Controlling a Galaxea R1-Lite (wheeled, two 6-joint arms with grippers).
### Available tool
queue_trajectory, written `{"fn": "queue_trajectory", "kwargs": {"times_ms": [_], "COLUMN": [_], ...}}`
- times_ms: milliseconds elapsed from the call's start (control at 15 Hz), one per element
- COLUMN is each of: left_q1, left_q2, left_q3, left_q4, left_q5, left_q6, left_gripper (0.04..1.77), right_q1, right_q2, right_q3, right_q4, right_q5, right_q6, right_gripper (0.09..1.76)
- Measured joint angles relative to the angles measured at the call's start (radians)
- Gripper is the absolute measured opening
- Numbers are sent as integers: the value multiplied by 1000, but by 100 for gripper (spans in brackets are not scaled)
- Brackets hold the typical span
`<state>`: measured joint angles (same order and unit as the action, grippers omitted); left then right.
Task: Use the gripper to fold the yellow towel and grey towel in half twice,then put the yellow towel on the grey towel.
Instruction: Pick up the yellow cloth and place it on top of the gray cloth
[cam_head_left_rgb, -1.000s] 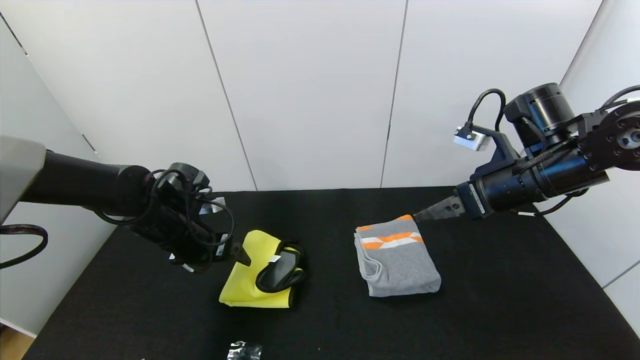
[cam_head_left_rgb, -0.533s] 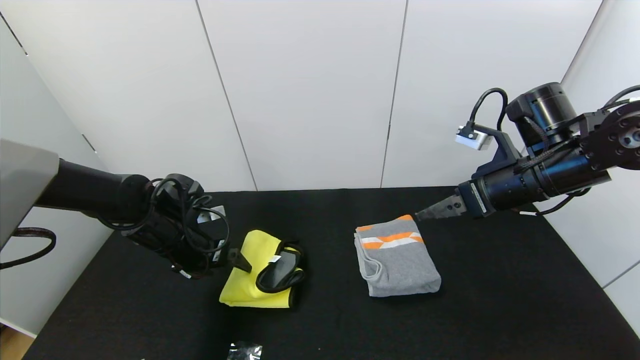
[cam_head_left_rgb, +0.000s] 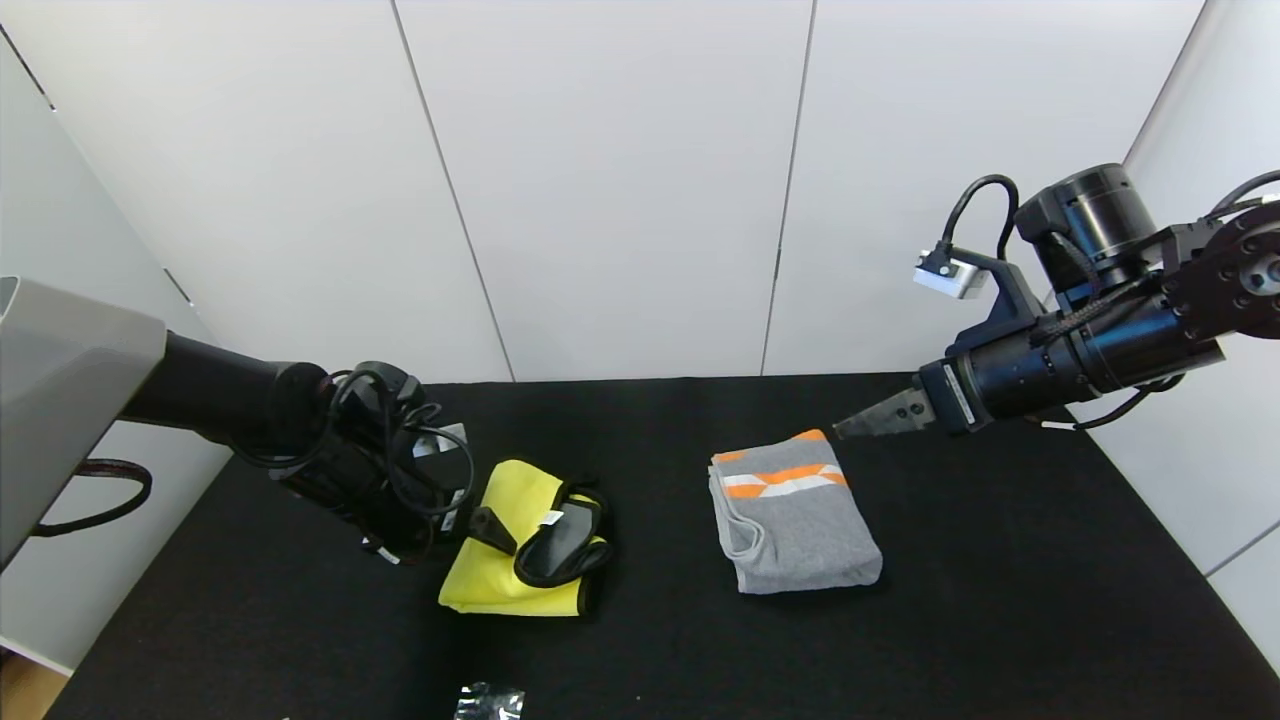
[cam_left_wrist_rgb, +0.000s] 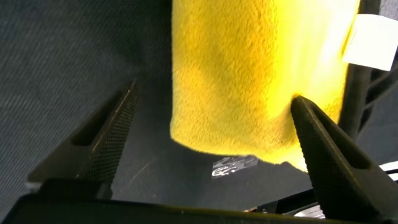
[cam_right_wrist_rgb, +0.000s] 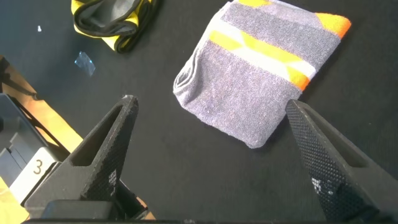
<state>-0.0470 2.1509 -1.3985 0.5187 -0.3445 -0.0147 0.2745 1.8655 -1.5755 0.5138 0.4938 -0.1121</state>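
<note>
L gripper (cam_head_left_rgb: 487, 524) sits low at the left edge of the yellow towel (cam_head_left_rgb: 500, 560), fingers (cam_left_wrist_rgb: 106, 134) wide, one on each side of the towel's corner, nothing gripped. Yellow towel lies folded on the black table (cam_head_left_rgb: 1000, 600), left of centre, black trim and white tag (cam_head_left_rgb: 549, 517) on top. Grey towel (cam_head_left_rgb: 795, 525) lies folded right of centre, well apart from the yellow. R gripper (cam_head_left_rgb: 880, 415) hovers above its far orange-banded end, fingers (cam_right_wrist_rgb: 99, 155) wide, empty.

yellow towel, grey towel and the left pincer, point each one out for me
yellow towel (cam_head_left_rgb: 495, 575), head view, on its flat yellow near part.
grey towel (cam_head_left_rgb: 800, 535), head view, on its plain grey middle.
left pincer (cam_left_wrist_rgb: 211, 134), left wrist view, midway between its open fingertips, over the yellow cloth.
</note>
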Motion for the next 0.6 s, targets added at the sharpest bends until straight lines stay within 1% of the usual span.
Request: {"fn": "queue_trajectory", "kwargs": {"times_ms": [267,467,600], "left_q1": [-12,-17,-18], "left_q2": [26,38,41], "left_q3": [-6,-10,-13], "left_q4": [0,1,1], "left_q5": [-19,-52,-54], "left_q6": [0,-1,-1], "left_gripper": [172,172,172], "right_q1": [0,2,3], "right_q2": [0,0,1], "right_q3": [1,3,3], "right_q4": [-1,-1,0], "right_q5": [0,0,0], "right_q6": [-1,-1,-1], "right_gripper": [171,171,171]}}
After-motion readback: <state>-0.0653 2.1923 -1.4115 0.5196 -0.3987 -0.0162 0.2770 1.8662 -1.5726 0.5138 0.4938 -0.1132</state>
